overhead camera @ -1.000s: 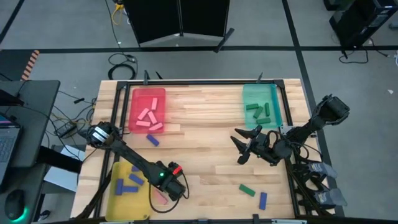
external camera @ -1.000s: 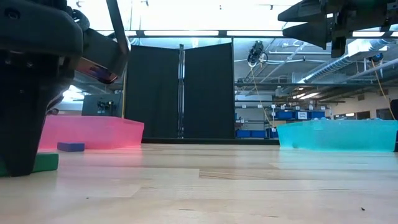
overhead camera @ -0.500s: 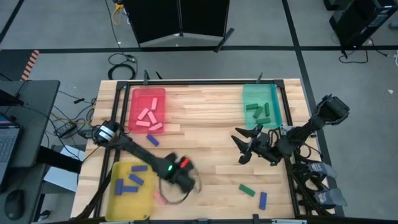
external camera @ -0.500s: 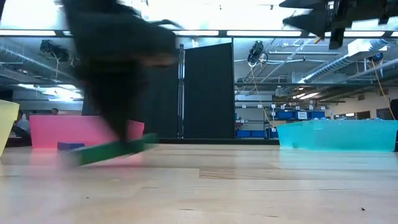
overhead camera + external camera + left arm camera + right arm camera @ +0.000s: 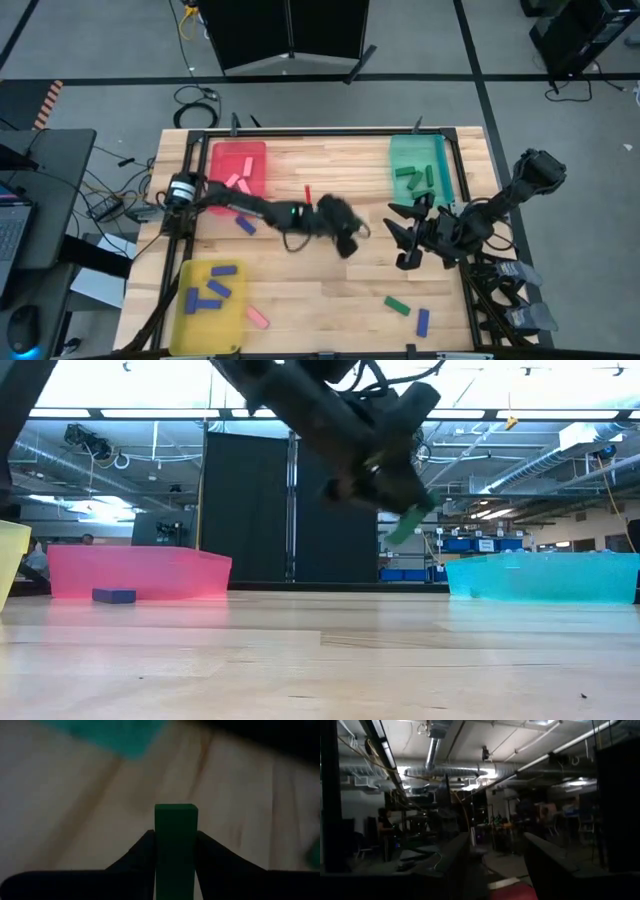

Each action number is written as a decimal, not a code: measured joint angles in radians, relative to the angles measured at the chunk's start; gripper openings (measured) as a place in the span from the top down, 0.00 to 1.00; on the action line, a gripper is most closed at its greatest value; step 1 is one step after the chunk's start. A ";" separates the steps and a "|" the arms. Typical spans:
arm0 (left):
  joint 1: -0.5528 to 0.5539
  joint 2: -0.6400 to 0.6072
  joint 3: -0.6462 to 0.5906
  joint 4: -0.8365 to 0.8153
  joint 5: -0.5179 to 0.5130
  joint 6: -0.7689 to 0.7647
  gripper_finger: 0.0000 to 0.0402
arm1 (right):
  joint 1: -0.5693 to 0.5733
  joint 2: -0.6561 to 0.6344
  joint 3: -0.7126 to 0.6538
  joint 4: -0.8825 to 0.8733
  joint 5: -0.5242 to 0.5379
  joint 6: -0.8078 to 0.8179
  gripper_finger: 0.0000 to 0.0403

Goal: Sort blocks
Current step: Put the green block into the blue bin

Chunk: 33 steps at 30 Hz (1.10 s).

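My left gripper (image 5: 348,240) is over the middle of the table, shut on a green block (image 5: 175,827). In the low view that block (image 5: 405,525) shows high above the tabletop. My right gripper (image 5: 399,238) hovers open just right of it, in front of the teal tray (image 5: 418,150), touching nothing. Loose blocks lie flat on the table: a blue one (image 5: 245,225), a pink one (image 5: 258,318), a green one (image 5: 397,305) and another blue one (image 5: 423,320). Pink blocks fill the red tray (image 5: 222,160), blue ones the yellow tray (image 5: 190,325), green ones the teal tray. My left gripper pinches the green block between its two fingers, one finger (image 5: 142,852) on each long side (image 5: 175,847). The block lies along the fingers, and its free end (image 5: 176,811) sticks out past the fingertips. It is lifted clear of the table and tilted downward (image 5: 408,520).
The red tray stands at the far left, the teal tray at the far right, the yellow tray at the near left. A black frame rail (image 5: 320,130) runs along the table's far edge. Bare wood (image 5: 330,290) lies between the trays.
My left gripper has swept from the near edge beside the yellow tray up, right and toward the far side, to the table's middle. The green block has come off the table with it and is now lifted clear. My right gripper has shifted slightly toward the right edge.
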 joint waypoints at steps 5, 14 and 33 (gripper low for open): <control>0.122 0.053 0.011 0.241 0.093 0.044 0.74 | 0.028 0.003 0.062 -0.006 -0.001 -0.086 0.52; 0.234 0.307 0.346 0.271 0.247 0.023 0.74 | 0.046 0.006 0.104 -0.081 -0.002 -0.080 0.53; 0.279 0.723 0.928 0.231 0.231 -0.078 0.56 | 0.066 0.006 0.105 -0.110 0.002 -0.042 0.54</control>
